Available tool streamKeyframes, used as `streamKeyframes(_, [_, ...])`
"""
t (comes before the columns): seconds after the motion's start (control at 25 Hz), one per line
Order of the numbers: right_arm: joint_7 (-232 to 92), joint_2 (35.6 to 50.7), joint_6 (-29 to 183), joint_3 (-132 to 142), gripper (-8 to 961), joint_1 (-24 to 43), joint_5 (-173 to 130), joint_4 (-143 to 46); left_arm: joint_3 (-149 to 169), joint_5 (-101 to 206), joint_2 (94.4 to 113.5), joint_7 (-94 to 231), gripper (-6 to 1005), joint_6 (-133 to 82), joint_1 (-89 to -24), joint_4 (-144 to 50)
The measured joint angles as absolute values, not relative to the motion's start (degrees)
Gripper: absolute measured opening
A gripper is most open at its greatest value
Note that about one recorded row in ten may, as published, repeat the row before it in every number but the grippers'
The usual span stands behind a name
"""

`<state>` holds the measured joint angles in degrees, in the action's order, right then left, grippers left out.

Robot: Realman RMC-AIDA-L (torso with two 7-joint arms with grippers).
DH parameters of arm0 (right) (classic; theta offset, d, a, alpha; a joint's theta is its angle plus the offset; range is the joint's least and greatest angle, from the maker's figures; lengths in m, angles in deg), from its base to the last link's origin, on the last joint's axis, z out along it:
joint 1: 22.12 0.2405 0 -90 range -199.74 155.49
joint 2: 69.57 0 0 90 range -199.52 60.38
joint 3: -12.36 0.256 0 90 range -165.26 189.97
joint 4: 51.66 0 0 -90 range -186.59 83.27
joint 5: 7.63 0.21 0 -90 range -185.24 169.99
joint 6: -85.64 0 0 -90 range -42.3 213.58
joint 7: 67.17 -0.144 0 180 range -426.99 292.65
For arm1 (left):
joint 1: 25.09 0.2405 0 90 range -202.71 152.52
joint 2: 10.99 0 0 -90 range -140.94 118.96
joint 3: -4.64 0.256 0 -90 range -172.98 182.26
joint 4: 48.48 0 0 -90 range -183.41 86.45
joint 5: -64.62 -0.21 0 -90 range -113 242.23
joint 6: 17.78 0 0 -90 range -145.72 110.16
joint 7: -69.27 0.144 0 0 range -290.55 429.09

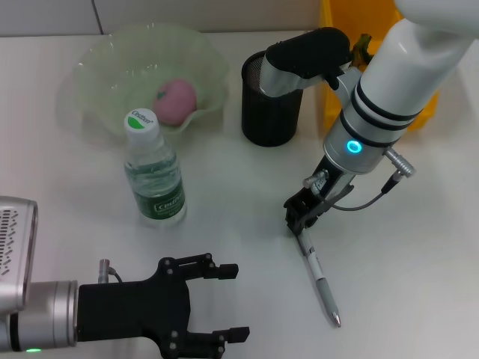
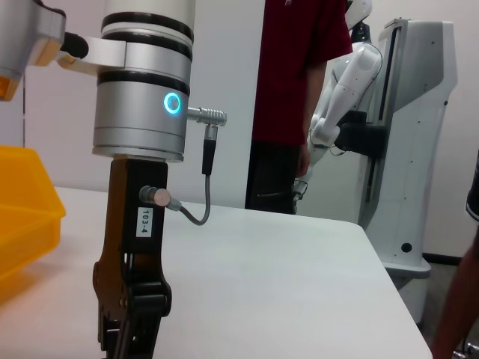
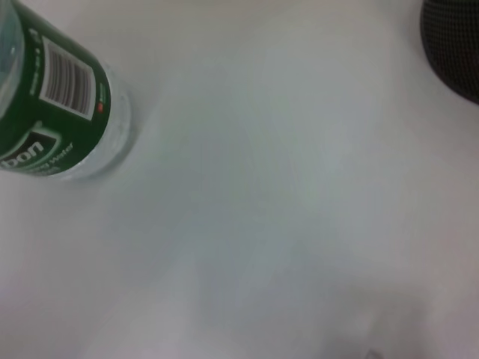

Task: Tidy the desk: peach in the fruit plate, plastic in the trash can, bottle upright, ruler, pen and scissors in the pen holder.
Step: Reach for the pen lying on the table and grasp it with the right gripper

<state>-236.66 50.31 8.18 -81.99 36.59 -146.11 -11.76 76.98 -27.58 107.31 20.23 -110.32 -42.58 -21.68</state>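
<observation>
The pen [image 1: 319, 278] lies flat on the white desk [image 1: 419, 247], tip toward me. My right gripper [image 1: 301, 221] is down at its upper end, shut on it; the left wrist view shows that gripper [image 2: 132, 335] from the side. The black mesh pen holder [image 1: 270, 101] stands just behind, and the yellow trash can [image 1: 334, 81] is mostly hidden by my right arm. The peach [image 1: 176, 101] rests in the green fruit plate [image 1: 101, 71]. In front of the plate the bottle [image 1: 154, 170] stands upright. My left gripper [image 1: 227, 302] waits open at the near edge. Ruler, scissors and plastic are out of view.
The right wrist view shows the bottle's label [image 3: 60, 112] and the pen holder's edge [image 3: 458, 52] over bare desk. In the left wrist view the trash can [image 2: 22, 217] sits beside my right arm; a person [image 2: 296, 105] and another robot [image 2: 352, 97] stand beyond the desk.
</observation>
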Motion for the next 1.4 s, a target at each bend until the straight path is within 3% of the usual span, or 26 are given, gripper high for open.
streamKeyframes(0.08, [-236.66,50.32,8.14,-82.0,212,36.59,-145.92,-11.74,76.97,-27.58,107.31,20.23,797,-110.32,-42.58,-21.68])
streamKeyframes(0.52, [-236.62,50.31,7.52,-82.71,215,36.66,-145.54,-11.25,76.89,-27.58,107.31,20.23,797,-110.25,-42.58,-21.68])
streamKeyframes(0.72, [-236.62,50.31,7.49,-83.6,149,37.06,-145.52,-11.15,76.8,-27.58,107.31,20.23,797,-110.23,-42.52,-21.68])
streamKeyframes(1.36, [-236.62,50.14,4.26,-83.83,106,34.2,-146.89,-2.99,76.61,-27.58,107.31,20.23,797,-110.25,-42.58,-21.68])
streamKeyframes(1.4, [-236.62,50.14,4.26,-83.83,65,34.2,-146.89,-2.99,76.58,-27.58,107.31,20.23,797,-110.26,-42.57,-21.68])
